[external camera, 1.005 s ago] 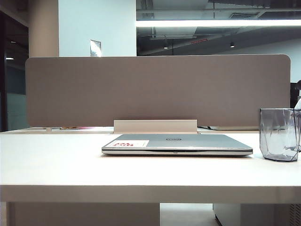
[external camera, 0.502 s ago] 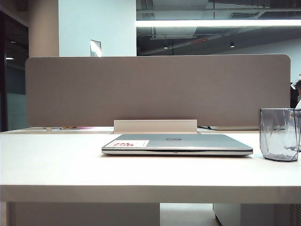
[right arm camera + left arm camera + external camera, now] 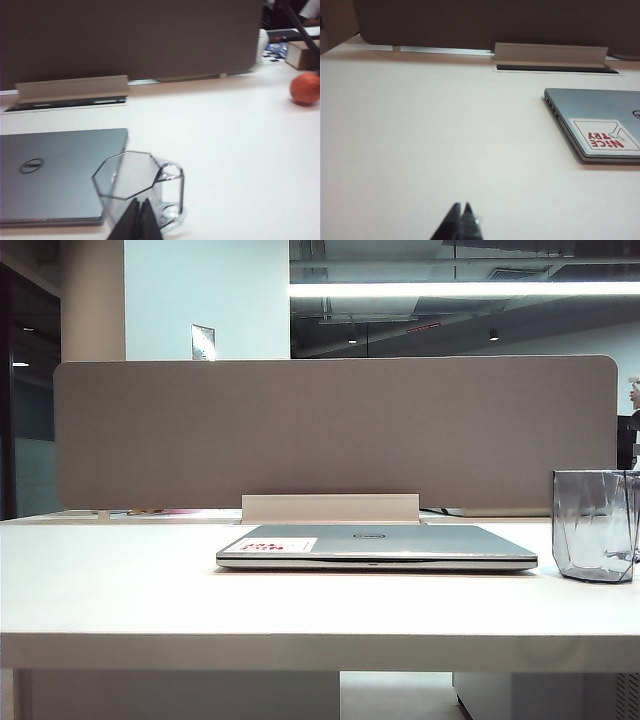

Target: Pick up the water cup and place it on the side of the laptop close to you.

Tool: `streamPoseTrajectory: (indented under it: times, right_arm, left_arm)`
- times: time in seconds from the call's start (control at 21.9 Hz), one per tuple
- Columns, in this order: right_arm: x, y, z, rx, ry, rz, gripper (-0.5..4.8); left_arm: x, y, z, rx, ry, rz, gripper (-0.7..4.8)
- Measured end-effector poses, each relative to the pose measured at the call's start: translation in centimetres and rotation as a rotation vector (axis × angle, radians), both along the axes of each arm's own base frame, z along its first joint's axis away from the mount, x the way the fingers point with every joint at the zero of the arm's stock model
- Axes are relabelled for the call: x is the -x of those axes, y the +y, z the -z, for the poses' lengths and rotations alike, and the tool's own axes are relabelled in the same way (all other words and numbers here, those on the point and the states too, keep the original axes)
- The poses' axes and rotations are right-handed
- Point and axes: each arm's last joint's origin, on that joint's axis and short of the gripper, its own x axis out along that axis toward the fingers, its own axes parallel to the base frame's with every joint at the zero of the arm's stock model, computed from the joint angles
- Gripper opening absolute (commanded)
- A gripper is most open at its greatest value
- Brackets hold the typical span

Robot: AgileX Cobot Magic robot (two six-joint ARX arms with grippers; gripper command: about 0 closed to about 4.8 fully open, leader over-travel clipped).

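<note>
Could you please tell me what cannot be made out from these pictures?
- Left gripper and right gripper: outside the exterior view; wrist views cut them off at the fingertips.
- Water cup: handle side cut by the exterior view's edge.
- Laptop: partly cropped in both wrist views.
- Orange ball: blurred, surface unclear.

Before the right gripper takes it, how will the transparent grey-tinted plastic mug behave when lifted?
The transparent grey-tinted plastic mug looks empty, so it is probably light. Its smooth faceted walls may slip between the fingers of the shut right gripper; the squared handle seems the safer hold. It stands upright, so a high push might tip it.
</note>
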Motion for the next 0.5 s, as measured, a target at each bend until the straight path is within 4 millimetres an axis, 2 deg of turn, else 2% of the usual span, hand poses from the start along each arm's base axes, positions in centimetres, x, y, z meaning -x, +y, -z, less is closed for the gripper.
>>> streamPoseTrajectory:
  times: [0.18, 0.32, 0.5]
  right_arm:
    - [-2.1, 0.0, 0.1, 0.001, 0.06, 0.007, -0.09]
    - [-4.5, 0.0, 1.6, 0.002, 0.151, 0.006, -0.05]
    - [-6.0, 0.0, 2.8, 0.003, 0.202, 0.005, -0.01]
  left_arm:
    - [0.0, 0.0, 0.0, 0.0, 0.0, 0.0, -0.03]
    - [0.0, 0.0, 0.0, 0.0, 0.0, 0.0, -0.04]
    - [0.0, 0.0, 0.0, 0.0, 0.0, 0.0, -0.03]
